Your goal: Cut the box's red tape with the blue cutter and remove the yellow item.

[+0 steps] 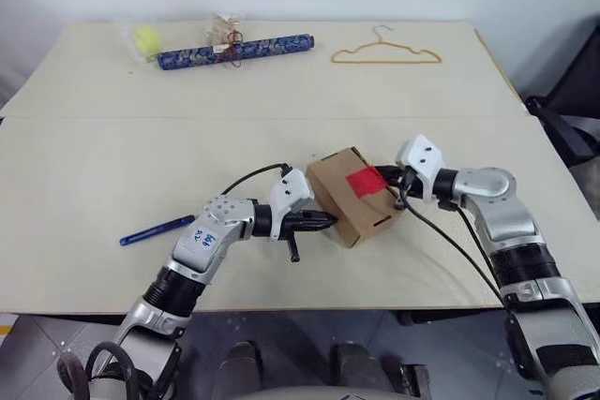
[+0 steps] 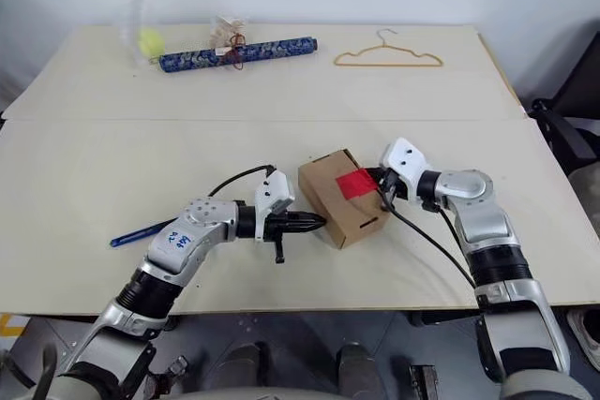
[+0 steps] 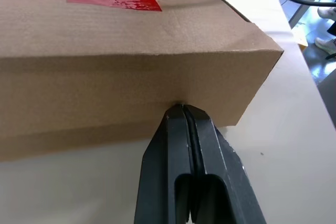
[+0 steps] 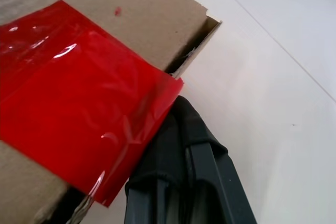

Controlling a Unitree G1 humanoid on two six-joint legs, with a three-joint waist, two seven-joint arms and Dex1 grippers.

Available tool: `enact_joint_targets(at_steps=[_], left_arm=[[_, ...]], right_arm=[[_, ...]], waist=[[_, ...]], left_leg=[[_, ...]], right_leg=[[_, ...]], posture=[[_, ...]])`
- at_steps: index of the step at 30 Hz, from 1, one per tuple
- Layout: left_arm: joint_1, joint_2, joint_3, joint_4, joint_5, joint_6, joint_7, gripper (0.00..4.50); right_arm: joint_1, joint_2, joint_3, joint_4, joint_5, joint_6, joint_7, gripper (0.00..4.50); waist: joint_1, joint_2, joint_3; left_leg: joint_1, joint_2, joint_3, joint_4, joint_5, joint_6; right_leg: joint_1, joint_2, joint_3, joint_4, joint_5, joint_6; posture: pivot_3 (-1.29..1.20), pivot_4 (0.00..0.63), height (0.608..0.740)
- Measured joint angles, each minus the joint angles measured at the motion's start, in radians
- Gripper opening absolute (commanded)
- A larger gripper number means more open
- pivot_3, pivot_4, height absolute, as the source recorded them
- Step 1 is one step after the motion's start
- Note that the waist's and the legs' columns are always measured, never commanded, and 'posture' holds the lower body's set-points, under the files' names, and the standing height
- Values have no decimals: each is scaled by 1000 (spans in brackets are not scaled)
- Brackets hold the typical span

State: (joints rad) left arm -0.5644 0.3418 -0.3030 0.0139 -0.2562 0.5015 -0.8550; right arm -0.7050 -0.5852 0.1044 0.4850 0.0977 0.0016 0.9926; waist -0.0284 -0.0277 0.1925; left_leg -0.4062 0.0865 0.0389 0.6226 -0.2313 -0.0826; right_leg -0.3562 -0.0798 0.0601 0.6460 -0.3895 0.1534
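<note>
Left gripper [image 3: 184, 111]: I see its fingers pressed together, tips against the box's [image 1: 339, 196] side wall.
Right gripper [image 4: 181, 124]: fingers together, tucked under the loose edge of the red tape [image 4: 79, 124]; I can't tell whether it pinches the tape.
Box: on the table [image 1: 94, 175] between both grippers.
Blue cutter [image 1: 157, 229]: lies untouched beside my left arm.
Box contents: hidden.
Far edge: hanger [image 1: 385, 53], patterned roll [image 1: 234, 51].

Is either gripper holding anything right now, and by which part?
Neither: both are shut with nothing between the fingers. The left gripper presses the box on its side; the right gripper touches the red tape edge.
</note>
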Motion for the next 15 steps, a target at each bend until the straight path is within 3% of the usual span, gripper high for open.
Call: enact_joint_targets(at_steps=[6,9,12,15], left_arm=[[6,4,16,-7,14,1,18,19],[60,72,64,-77,3,15,11,19],[171,177,159,-176,-56,46,-25,590],[344,294,334,-283,-139,35,-82,1529]], right_arm=[[-31,18,0,73,-8,-63,6,7],[-26,11,-7,66,2,-80,20,7],[16,-35,-64,19,61,-51,56,603],[85,-133,-177,-66,167,7,120,1635]], waist=[[-2,0,0],[-4,0,0],[-1,1,1],[2,2,1]], left_leg=[[0,0,0,1,0,0],[0,1,0,0,0,0],[0,1,0,-2,-1,0],[-1,1,1,-3,-4,0]], right_leg=[[1,0,0,1,0,0],[0,0,0,1,0,0],[-1,0,0,0,0,0],[-1,0,0,-1,0,0]], posture=[[0,150,740],[0,150,740],[0,150,740],[0,150,740]])
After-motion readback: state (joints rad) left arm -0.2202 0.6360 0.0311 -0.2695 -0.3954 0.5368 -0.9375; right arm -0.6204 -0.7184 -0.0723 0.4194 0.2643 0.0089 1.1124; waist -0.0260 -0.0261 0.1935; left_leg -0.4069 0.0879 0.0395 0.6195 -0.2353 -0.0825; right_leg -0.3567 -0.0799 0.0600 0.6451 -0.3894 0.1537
